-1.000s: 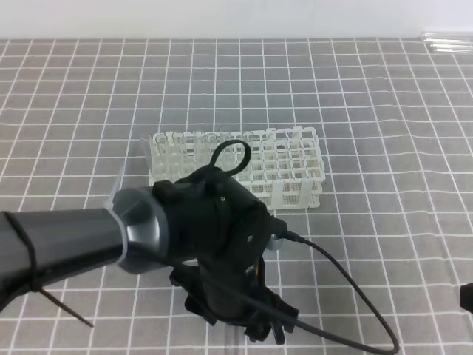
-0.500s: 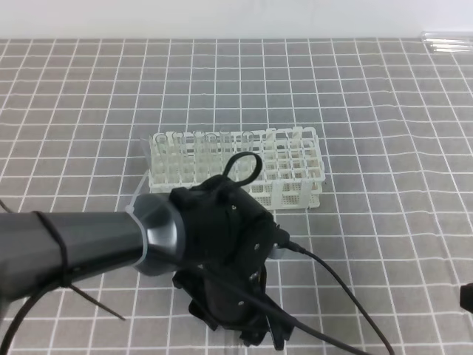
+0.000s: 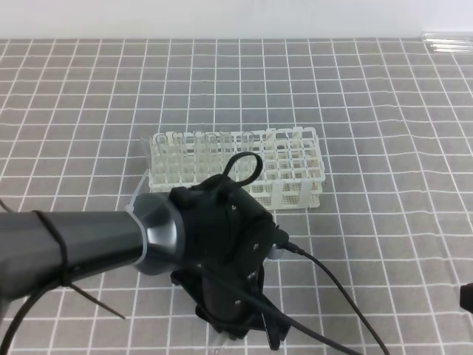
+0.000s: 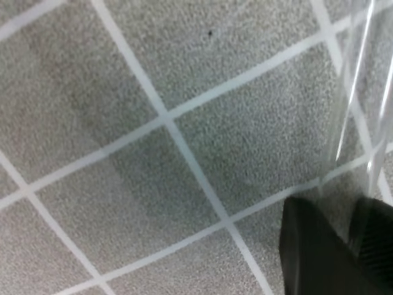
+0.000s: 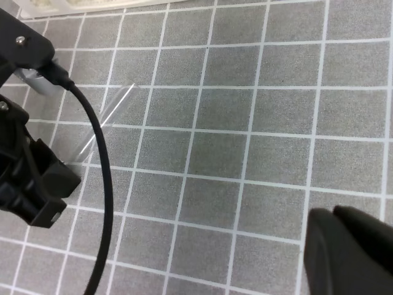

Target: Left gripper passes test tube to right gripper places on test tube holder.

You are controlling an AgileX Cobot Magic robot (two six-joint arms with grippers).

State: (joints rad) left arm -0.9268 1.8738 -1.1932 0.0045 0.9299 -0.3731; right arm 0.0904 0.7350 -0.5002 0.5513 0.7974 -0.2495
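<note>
One test tube holder [image 3: 244, 166] stood on the grey grid-patterned mat [image 3: 384, 148], white, with clear tubes upright in its left columns; their count could not be read. Two arms were in view; the left arm reached across the lower middle of the high view, its black cable [image 3: 332, 296] trailing right. The left gripper [image 3: 240, 329] pointed down at the mat in front of the holder; its jaws were closed narrowly on one test tube [image 5: 104, 126], which in the right wrist view ran out from the fingers [image 5: 43, 184] at a slant, open rim uppermost, close over the mat; whether it touched the mat could not be told. The left wrist view showed the same tube [image 4: 359, 92] passing between two dark fingertips. The right gripper [image 5: 350, 252] sat well apart at the lower right; only a dark part showed, so its jaw state could not be told.
</note>
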